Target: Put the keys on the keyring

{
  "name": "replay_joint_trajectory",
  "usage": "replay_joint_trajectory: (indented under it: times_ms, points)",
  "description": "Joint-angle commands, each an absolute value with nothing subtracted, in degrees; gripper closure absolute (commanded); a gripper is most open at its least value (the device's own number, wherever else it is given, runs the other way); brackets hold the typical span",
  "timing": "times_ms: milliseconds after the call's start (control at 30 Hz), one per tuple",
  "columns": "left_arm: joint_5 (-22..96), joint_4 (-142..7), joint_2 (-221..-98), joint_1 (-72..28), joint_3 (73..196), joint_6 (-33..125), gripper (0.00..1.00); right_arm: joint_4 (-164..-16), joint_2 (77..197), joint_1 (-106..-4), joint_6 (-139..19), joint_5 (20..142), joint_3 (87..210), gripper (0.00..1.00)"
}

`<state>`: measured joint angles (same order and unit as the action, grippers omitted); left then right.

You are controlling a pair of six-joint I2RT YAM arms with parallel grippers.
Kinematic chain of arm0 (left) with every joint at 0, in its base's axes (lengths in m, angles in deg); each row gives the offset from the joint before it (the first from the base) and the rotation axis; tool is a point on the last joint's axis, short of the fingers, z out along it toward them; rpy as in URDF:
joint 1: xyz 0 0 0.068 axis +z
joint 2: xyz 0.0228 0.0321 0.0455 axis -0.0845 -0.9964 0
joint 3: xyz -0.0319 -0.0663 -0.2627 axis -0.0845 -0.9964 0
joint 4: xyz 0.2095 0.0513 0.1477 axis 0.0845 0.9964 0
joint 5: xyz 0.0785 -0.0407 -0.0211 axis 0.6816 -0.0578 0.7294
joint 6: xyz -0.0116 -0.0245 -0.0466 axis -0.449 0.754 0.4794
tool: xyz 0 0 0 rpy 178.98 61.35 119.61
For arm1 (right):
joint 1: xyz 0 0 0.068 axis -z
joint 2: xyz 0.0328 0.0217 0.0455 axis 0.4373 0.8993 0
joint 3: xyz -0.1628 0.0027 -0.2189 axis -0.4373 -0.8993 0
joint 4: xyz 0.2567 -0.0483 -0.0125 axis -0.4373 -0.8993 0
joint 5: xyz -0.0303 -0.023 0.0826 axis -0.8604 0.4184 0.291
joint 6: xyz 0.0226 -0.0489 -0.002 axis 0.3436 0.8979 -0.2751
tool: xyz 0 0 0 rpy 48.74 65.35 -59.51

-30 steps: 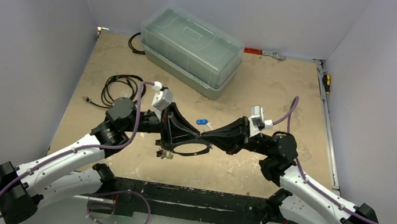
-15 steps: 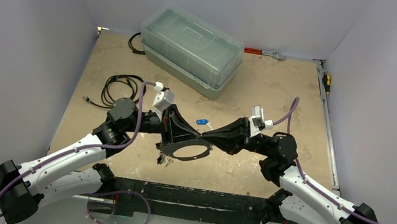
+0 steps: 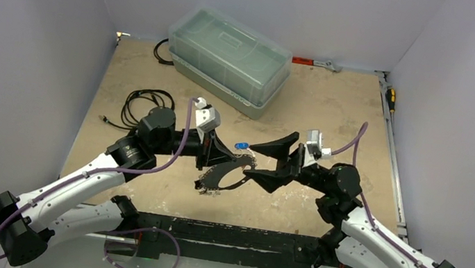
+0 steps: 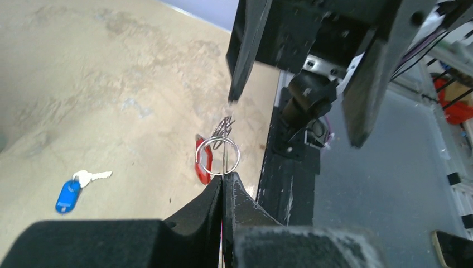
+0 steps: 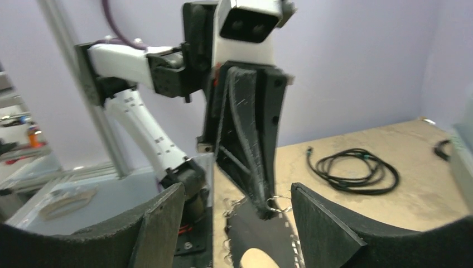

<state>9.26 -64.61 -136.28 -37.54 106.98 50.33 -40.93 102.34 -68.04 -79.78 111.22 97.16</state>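
Keyring (image 3: 213, 176) hung tilted in the air, pinched at its rim by the left gripper (image 3: 216, 163), whose fingers were pressed together on the metal. In the left wrist view the disc showed edge-on as a thin line between them. A small split ring (image 4: 222, 156) stood up from the keyring's rim just past that pinch. A red tag (image 4: 201, 166) appeared to dangle right beside it, though its attachment could not be made out.

The right gripper (image 3: 257, 163) faced the keyring from the side opposite the left gripper. Its jaws were spread wide and held nothing. A blue key (image 3: 241, 146) lay flat on the table (image 3: 336, 113), just beyond the keyring's far edge and below it.

The step in hand looked like passing the keyring to the right gripper. To do it well:

- The left arm should probably keep the keyring steady, with a clear stretch of rim turned toward the free arm.
- The right gripper would need to move in and close on the keyring's rim without knocking it.
- It should grasp the rim clear of the left gripper's fingers.
- The left gripper should then let go of the keyring's rim.

A skewed grasp would likely leave the keyring twisted in the jaws.
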Motion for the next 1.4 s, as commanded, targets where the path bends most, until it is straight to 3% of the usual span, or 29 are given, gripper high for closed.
replay_joint_trajectory:
  times_ms: [0, 133, 400, 667, 733, 867, 1167, 1367]
  points:
    - [11.53, -59.14, -135.09, -37.29, 109.74, 45.34, 1.0, -48.33, 98.9, -68.29, -75.22, 100.09, 99.08, 0.26]
    - [11.64, -58.97, -134.45, -37.3, 108.55, 44.73, 1.0, -53.03, 99.6, -68.21, -73.58, 98.13, 100.37, 0.24]
    - [14.1, -50.63, -134.48, -37.3, 110.81, 37.93, 1.0, -66.01, 105.3, -68.25, -68.45, 106.47, 105.35, 0.2]
    - [14.6, -52.25, -132.65, -37.42, 109.02, 37.62, 1.0, -63.86, 107.18, -67.75, -75.72, 105.26, 108.43, 0.09]
    - [14.25, -53.13, -131.67, -37.41, 108.24, 38.17, 1.0, -69.33, 109.82, -66.87, -77.22, 103.84, 112.73, 0.1]
    - [13.43, -53.66, -130.05, -37.37, 107.5, 38.78, 1.0, -72.22, 113.38, -66.09, -78.69, 112.29, 116.62, 0.12]
    - [10.88, -54.96, -128.65, -37.51, 106.82, 39.63, 1.0, -77.8, 114.95, -66.1, -63.78, 123.13, 115.67, 0.08]
    - [9.47, -55.21, -128.26, -37.45, 106.89, 39.74, 1.0, -79.75, 118.8, -66.35, -61.39, 126.55, 117.7, 0.15]
